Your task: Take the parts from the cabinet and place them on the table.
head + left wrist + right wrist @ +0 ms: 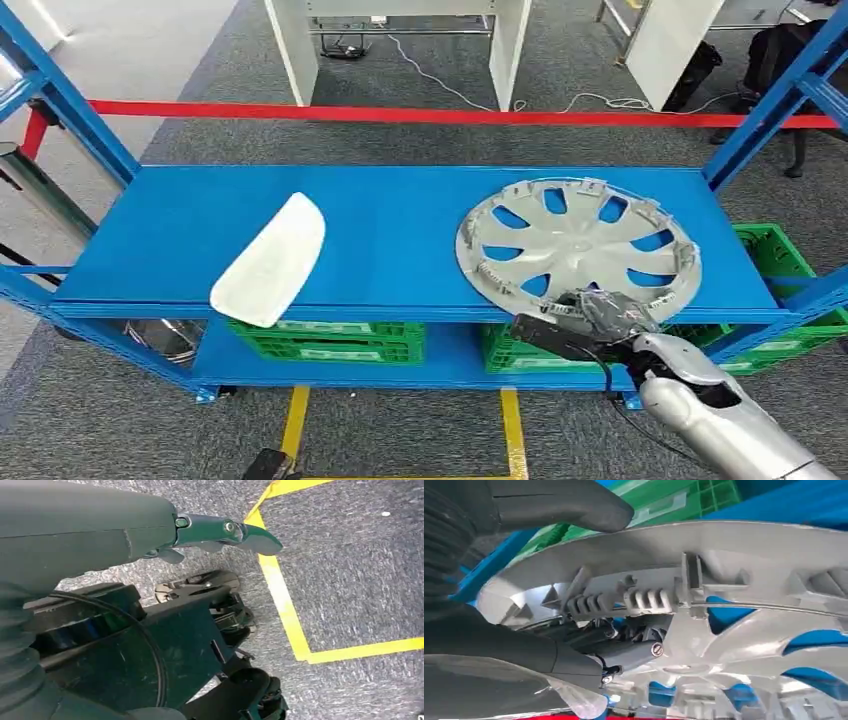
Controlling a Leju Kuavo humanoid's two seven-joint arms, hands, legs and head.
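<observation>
While the silver hubcap [578, 243] lies flat on the right part of the blue shelf [390, 215], the right hand [600, 312] grips its near rim, thumb over the edge and fingers [634, 652] tucked among the clips on the inside. A white curved panel [272, 260] lies well apart on the shelf's left, its near end at the front edge. Over grey carpet and yellow tape [285, 605], the left hand [220, 532] hangs with fingers extended, holding nothing.
</observation>
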